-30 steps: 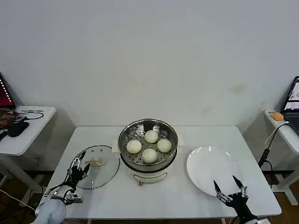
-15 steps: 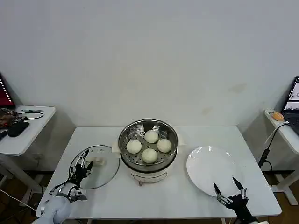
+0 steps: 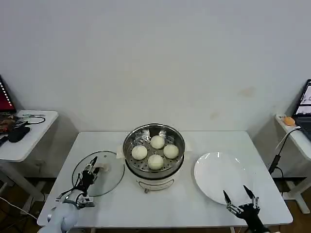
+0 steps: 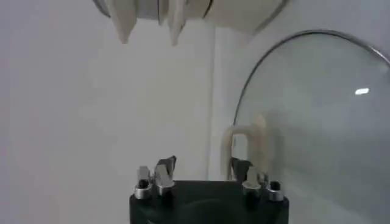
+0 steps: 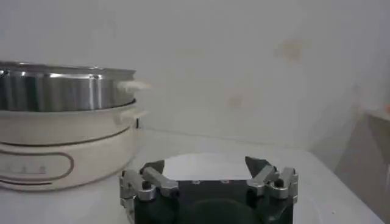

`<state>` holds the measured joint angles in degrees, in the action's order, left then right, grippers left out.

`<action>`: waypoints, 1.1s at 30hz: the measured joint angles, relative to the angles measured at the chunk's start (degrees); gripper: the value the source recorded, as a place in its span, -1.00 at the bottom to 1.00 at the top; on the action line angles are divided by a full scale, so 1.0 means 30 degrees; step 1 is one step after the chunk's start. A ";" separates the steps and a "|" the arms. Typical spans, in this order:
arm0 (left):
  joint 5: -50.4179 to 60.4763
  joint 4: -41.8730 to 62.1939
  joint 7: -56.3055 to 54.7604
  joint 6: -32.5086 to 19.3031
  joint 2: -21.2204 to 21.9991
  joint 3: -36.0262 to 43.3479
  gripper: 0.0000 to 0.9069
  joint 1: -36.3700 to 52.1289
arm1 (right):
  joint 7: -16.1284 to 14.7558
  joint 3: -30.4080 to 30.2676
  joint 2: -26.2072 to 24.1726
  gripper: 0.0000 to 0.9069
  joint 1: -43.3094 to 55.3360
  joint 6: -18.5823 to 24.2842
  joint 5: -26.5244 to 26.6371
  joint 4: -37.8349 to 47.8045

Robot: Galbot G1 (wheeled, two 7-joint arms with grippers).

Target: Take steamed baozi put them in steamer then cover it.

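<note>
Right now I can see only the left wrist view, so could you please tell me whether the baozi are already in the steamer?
Observer: Yes. The head view shows four steamed baozi sitting inside the steamer, which has no lid on it.
Operator: Thank you. What lies on the table at its far side from me?
Observer: A white plate lies to the steamer's right, with nothing on it.
Operator: And where is the other arm, please?
Observer: The right gripper hangs open at the plate's near edge, well apart from the steamer.
</note>
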<state>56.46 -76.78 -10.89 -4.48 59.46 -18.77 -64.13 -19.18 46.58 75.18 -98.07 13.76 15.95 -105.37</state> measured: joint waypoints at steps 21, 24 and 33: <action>0.1066 0.0949 -0.1206 -0.0405 0.1030 -0.0602 -0.98 -0.0213 | -0.0031 0.0382 -0.0089 1.00 -0.0409 0.0157 0.0130 -0.0195; 0.1224 0.0840 -0.1352 -0.0434 0.1103 -0.0708 -0.98 -0.0359 | -0.0049 0.0408 -0.0089 1.00 -0.0416 0.0174 0.0130 -0.0203; 0.1500 0.0091 -0.1532 -0.0494 0.0933 -0.1167 -0.98 -0.0771 | -0.0095 0.0360 -0.0123 1.00 -0.0419 0.0210 0.0109 -0.0205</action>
<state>60.96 -76.51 -15.48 -5.96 62.26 -22.27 -66.44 -19.47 47.66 74.81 -99.33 14.39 16.27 -105.99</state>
